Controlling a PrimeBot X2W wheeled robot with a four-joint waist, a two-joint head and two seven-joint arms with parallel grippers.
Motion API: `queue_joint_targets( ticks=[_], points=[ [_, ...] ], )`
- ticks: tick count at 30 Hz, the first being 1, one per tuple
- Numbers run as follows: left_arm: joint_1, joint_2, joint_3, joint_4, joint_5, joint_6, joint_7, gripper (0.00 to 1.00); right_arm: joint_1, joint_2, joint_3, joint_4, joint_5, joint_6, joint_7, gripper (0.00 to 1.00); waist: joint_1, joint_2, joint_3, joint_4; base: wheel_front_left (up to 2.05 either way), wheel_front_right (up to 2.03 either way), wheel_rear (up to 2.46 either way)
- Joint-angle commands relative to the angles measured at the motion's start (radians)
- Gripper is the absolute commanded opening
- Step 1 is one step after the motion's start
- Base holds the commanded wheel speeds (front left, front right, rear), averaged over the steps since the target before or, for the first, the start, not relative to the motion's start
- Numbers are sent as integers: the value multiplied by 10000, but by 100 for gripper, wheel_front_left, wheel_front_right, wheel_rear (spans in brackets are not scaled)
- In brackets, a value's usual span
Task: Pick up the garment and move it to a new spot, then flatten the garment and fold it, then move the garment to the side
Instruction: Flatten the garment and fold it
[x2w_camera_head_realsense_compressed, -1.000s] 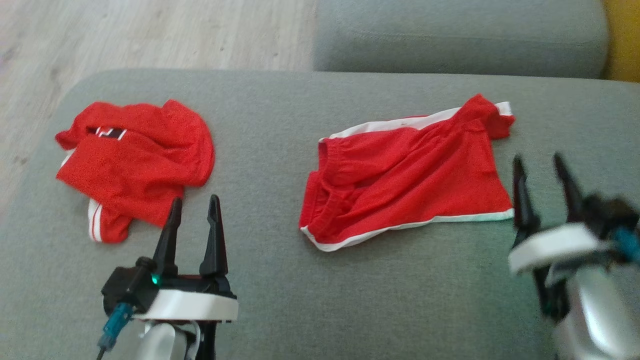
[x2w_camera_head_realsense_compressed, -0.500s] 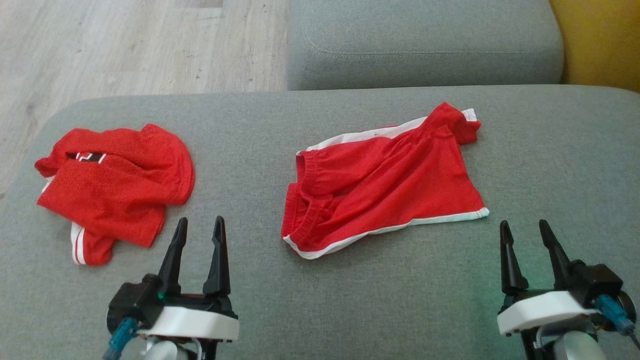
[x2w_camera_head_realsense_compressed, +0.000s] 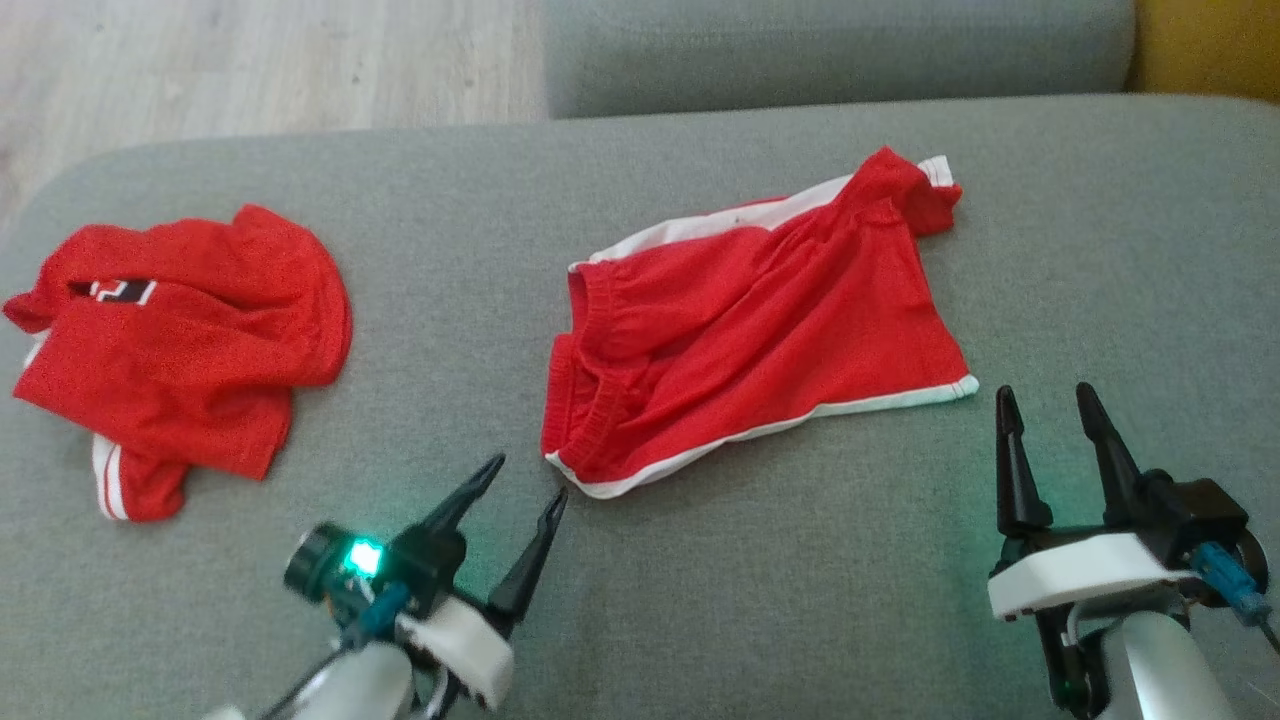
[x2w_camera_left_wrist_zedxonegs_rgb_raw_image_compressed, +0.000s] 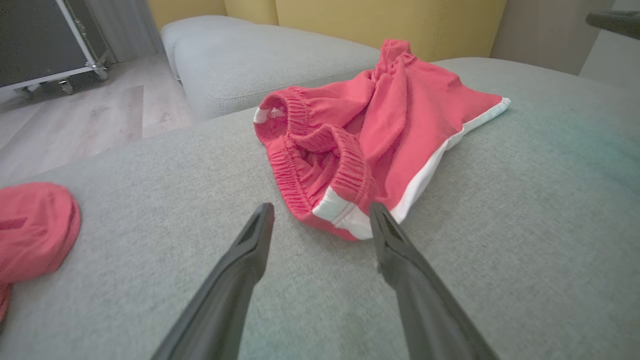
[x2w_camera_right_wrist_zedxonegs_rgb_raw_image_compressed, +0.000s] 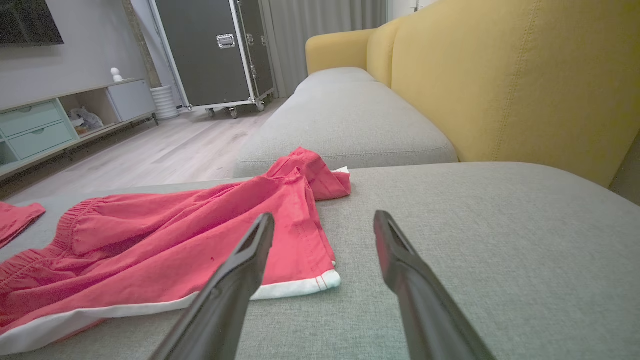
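On the grey cushion, we find the red shorts rumpled, left gripper at their seven o'clock, right gripper at four, both splayed, empty. Risk: pinching one layer, so bunching worsens.

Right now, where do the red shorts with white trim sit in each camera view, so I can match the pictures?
Head view: the red shorts lie mid-frame on the grey cushion.
Left wrist view: upper centre, waistband toward the bottom edge.
Right wrist view: lower left half, rumpled.
Shared landmark: the white hem corner, at right in the left wrist view, near centre in the right wrist view.
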Motion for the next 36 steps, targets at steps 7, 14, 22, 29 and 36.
queue_joint_targets(
  ticks=[7, 14, 22, 29, 36],
  points=[
    [-2067, 769, -1305, 800, -861, 17, -90, 100, -491, -27, 224, -318, -73, 65, -106, 100, -2, 0, 620, -221, 0, 0, 0],
    [-2872, 1109, -2434, 1104, -1420, 17, -94, 100, -668, -25, 168, -327, -139, 65, -106, 100, -2, 0, 885, -281, 0, 0, 0],
    [-3365, 1442, -3404, 1094, -1982, 16, -96, 100, -773, -23, 142, -214, -133, 65, -107, 100, -2, 0, 1007, -277, 0, 0, 0],
    [-3636, 1555, -4003, 1076, -2347, 16, -96, 100, -858, -23, 170, -44, -131, 65, -107, 100, -2, 0, 1062, -338, 0, 0, 0],
    [-3941, 1650, -4730, 1134, -3064, 16, -96, 0, -940, -23, 106, 116, -156, 65, -107, 100, -2, 0, 1130, -416, 0, 0, 0]
  ],
)
